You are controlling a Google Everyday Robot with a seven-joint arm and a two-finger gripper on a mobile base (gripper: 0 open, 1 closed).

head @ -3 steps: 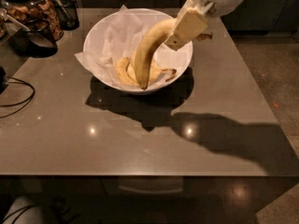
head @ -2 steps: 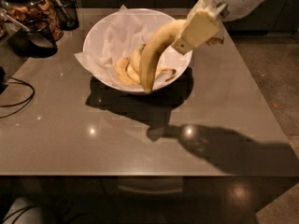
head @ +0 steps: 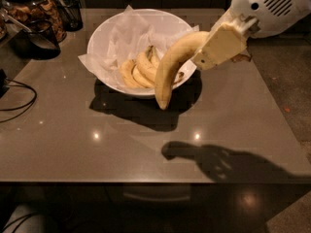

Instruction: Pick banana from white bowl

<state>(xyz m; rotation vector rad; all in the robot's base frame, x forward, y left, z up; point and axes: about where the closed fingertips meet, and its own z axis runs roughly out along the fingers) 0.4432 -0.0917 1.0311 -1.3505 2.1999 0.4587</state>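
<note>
My gripper [head: 219, 46] is at the upper right, above the right rim of the white bowl [head: 108, 28], and is shut on the banana [head: 170, 69]. The banana is long, curved and pale yellow. It hangs down from the gripper in the air, its free tip in front of the bowl's right front rim. The bowl is large and round, lined with crumpled white paper [head: 131, 30]. Smaller yellow bananas [head: 138, 71] still lie inside it.
The bowl stands on a grey-brown table [head: 73, 144]. A dark glass jar [head: 36, 8] with snacks and a dark cup [head: 36, 38] stand at the back left. A black cable [head: 17, 93] lies at the left edge.
The gripper has carried the banana to the right and toward the front, out of the bowl. The banana's tip has come clear of the bowl's inside.
</note>
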